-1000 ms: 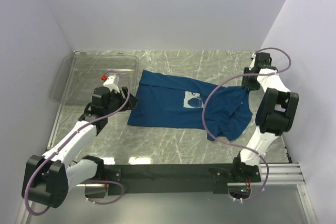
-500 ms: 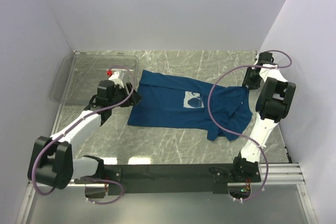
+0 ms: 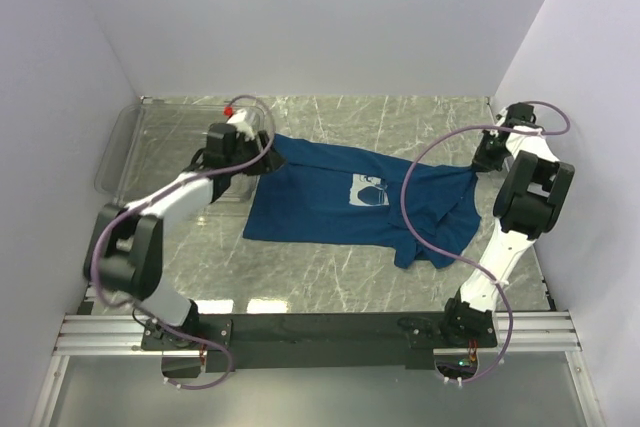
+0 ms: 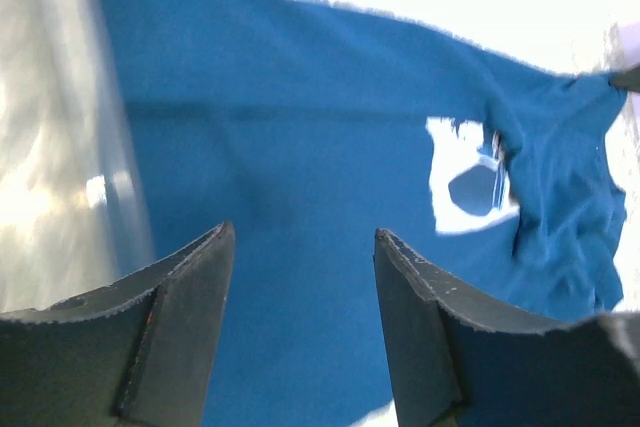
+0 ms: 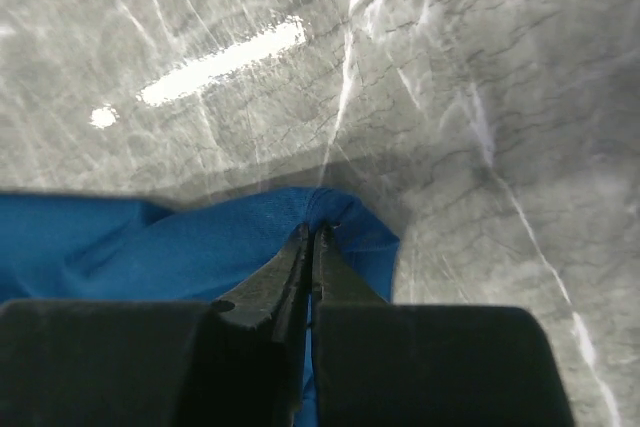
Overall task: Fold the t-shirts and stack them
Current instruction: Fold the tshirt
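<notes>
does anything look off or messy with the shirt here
The t-shirt lies crooked, and its end toward the right gripper is bunched and folded over itself, not flat. That gripper is shut on its edge. Nothing looks torn.

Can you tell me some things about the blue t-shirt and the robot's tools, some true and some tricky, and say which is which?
1. The right tool is pinched shut on an edge of the blue t-shirt. True.
2. The left tool is shut too. False: its jaws stand open over the t-shirt.
3. The t-shirt is packed away in a container. False: it lies on the marble table, outside the clear plastic bin.
4. The t-shirt has a pale print on it. True.
</notes>
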